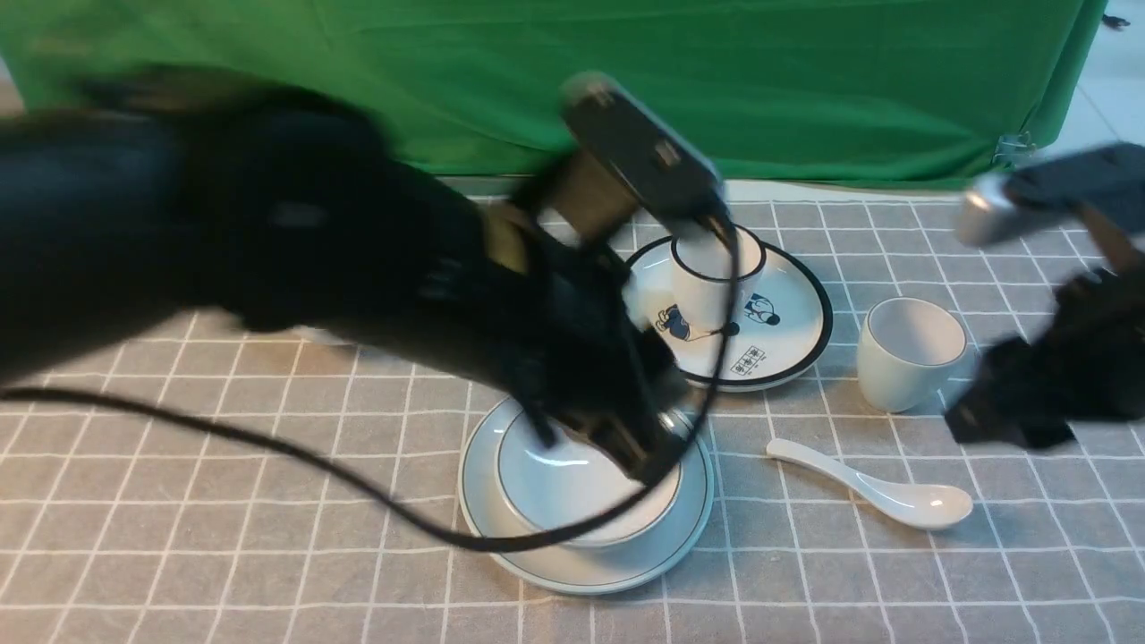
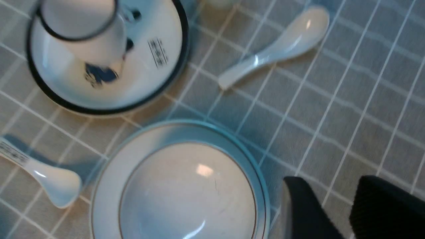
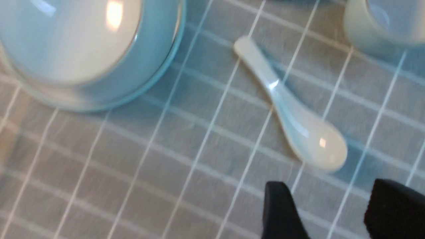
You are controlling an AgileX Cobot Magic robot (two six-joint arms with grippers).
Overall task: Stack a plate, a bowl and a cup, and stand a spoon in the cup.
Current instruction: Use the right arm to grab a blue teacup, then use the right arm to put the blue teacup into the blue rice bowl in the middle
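Fingers point(image 2: 303, 212) of left gripper point(image 2: 332, 191) apart, seemingly empty.

Green backdrop point(image 1: 805, 80) hangs behind grey checked tablecloth point(image 1: 179, 537)

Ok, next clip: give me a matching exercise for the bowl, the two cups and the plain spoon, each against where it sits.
Things:
1 bowl
2 plain cup
3 plain spoon
4 black-rimmed cup

Places:
A lying flat on the cloth
B standing on the picture plate
C sitting on the thin-rimmed plate
D standing upright on the cloth

Pairs: 1-C, 2-D, 3-A, 4-B
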